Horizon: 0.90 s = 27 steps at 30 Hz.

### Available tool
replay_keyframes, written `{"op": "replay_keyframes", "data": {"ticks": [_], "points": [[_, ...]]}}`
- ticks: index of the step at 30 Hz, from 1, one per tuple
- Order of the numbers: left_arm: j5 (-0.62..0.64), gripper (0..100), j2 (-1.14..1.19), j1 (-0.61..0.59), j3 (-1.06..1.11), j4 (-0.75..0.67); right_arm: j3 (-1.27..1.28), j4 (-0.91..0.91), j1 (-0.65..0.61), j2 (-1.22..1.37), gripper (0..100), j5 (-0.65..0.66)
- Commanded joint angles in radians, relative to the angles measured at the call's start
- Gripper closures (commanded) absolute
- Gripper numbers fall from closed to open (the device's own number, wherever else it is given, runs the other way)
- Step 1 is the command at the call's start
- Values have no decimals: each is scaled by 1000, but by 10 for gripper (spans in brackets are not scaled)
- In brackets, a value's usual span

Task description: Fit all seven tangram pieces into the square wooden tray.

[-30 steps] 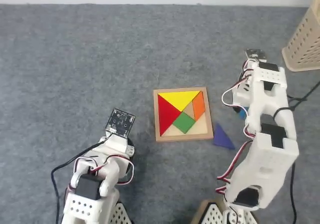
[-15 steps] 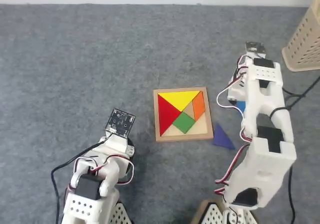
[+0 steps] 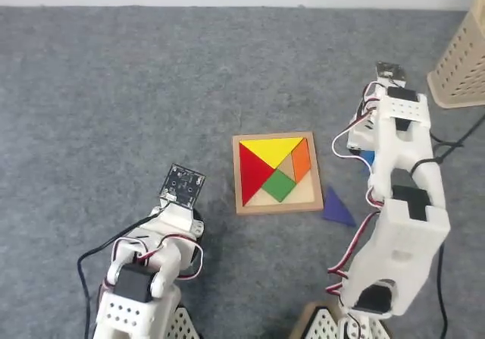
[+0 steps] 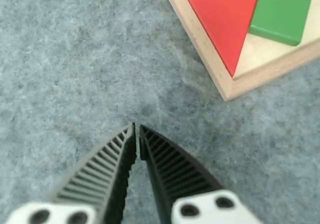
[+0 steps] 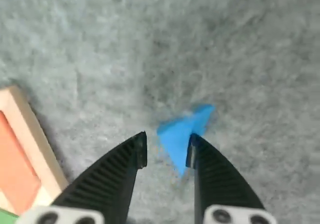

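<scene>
Here, right pincer spread, blue triangle between

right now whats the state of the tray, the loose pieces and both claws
wooden tray: partly filled, bare floor showing along one edge
purple triangle: loose on the carpet beside the tray
left claw: shut, empty
right claw: open around the blue piece
blue piece: on the carpet, not yet gripped
</scene>
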Motion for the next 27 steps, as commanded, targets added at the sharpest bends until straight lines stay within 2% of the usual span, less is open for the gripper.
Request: {"op": "replay_keyframes", "data": {"ticks": [1, 11, 13, 16, 19, 22, 27], "points": [[8, 988, -20, 0, -19, 6, -8, 24, 36, 12, 852, 37], [8, 988, -20, 0, -19, 6, -6, 27, 41, 13, 856, 40], [8, 988, -20, 0, -19, 6, -9, 44, 41, 5, 890, 40], [8, 988, -20, 0, -19, 6, -35, 81, 35, -16, 997, 40], [8, 988, -20, 0, -19, 6, -49, 117, 21, -71, 993, 43], [8, 988, -20, 0, -19, 6, -51, 160, -35, -157, 991, 115], [8, 988, -20, 0, -19, 6, -49, 255, -268, -291, 991, 370]]}}
